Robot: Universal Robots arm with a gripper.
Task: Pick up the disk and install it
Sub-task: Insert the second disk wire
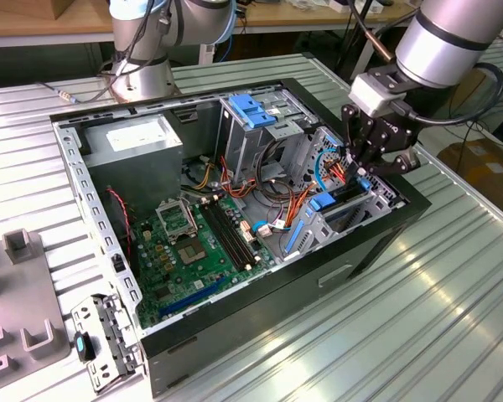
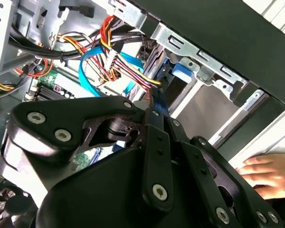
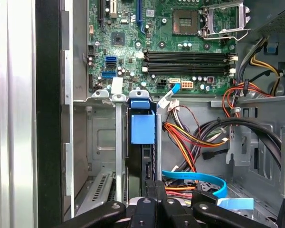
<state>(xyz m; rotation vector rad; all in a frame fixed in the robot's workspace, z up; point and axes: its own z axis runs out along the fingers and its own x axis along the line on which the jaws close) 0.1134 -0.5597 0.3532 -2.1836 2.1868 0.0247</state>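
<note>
An open black desktop computer case lies on its side on a ribbed metal table, its green motherboard exposed. The arm's black gripper reaches down into the drive bay at the case's end toward the exterior view's right, among red, yellow and orange cable bundles. In the first wrist view the gripper's fingers stand close together on the upper edge of the disk, a dark slab edged by a blue plastic carrier frame, standing on edge in a slot of the silver metal drive cage, its blue tab pointing toward the motherboard. The second wrist view shows the same narrow blue-edged piece running between the black finger links. A flat blue data cable curves just beside the disk. A person's hand rests near the case's black outer wall in the second wrist view.
</note>
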